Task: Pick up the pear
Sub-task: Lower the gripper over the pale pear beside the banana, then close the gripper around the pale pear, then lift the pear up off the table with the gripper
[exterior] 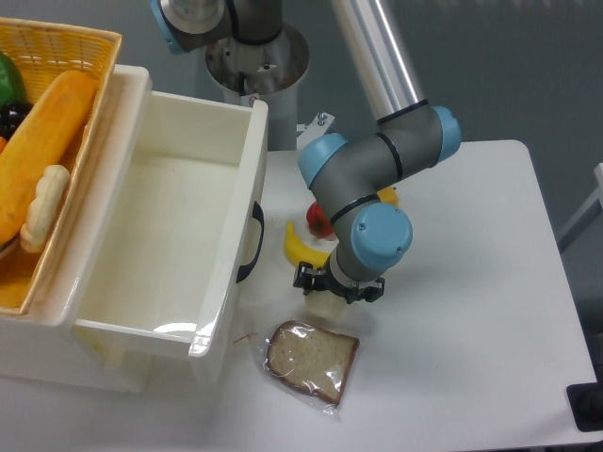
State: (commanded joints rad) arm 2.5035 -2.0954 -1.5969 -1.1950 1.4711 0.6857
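The pear (326, 304) shows only as a small pale cream patch on the white table, just under the arm's wrist; most of it is hidden. My gripper (337, 290) points straight down over it, and only dark bits of the fingers (305, 277) stick out on either side of the blue wrist. The wrist hides the fingertips, so I cannot tell whether the jaws are open or closed around the pear.
A yellow banana (301, 247) and a red pepper (318, 219) lie just behind the gripper, and a yellow bell pepper (387, 196) peeks out by the arm. A bagged bread slice (311, 361) lies in front. A white bin (179, 235) and a wicker basket (57, 47) stand at the left.
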